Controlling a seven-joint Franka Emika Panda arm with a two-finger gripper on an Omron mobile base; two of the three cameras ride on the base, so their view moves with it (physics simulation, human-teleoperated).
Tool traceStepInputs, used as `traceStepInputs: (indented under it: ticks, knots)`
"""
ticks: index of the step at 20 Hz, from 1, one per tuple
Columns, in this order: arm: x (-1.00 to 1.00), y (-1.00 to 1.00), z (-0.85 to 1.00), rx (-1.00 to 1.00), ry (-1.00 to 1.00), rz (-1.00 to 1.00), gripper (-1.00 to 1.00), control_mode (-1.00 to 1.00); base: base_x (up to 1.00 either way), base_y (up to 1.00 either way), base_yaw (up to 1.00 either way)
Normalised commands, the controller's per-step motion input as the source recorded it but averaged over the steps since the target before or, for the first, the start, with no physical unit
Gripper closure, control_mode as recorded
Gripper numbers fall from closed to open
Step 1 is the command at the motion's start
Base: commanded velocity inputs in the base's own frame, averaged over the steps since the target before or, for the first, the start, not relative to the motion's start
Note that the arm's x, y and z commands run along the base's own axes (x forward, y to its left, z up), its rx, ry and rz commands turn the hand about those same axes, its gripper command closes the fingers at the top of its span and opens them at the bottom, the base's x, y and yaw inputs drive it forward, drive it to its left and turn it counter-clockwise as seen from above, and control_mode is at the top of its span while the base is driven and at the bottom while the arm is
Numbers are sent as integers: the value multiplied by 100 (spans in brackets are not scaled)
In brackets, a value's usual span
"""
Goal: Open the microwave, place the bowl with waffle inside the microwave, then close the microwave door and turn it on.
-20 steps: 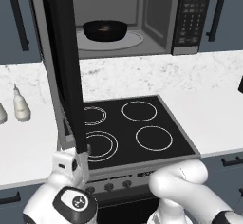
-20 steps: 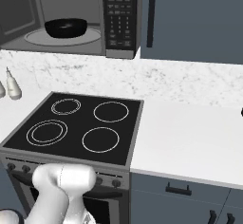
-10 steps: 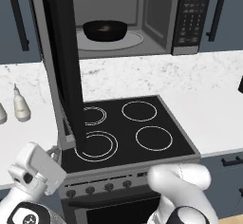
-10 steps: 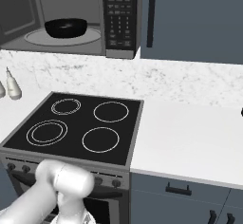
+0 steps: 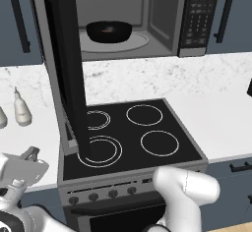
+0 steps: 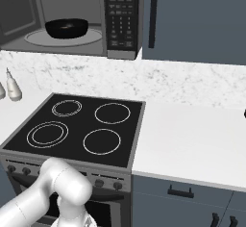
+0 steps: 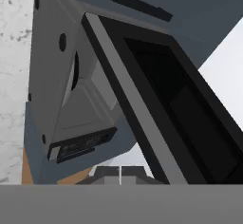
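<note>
Presently the bowl (image 5: 109, 31) sits inside the microwave (image 5: 147, 17), so the pincer (image 5: 29, 153), whose opening I cannot tell, should press the outer face of the open microwave door (image 5: 66, 69) and swing it shut.

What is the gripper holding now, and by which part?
Nothing, as far as can be seen. The gripper hangs low beside the stove, apart from the open door. The bowl sits inside the microwave.
</note>
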Motion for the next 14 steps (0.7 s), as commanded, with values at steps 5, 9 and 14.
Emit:
traceStepInputs:
  ticks: [5, 9, 14]
  knots:
    - [19, 23, 46, 1, -18, 14, 100, -100, 0, 0, 0]
    - [19, 58, 19, -16, 1, 24, 100, -100, 0, 0, 0]
    - [7, -13, 43, 0, -6, 5, 100, -100, 0, 0, 0]
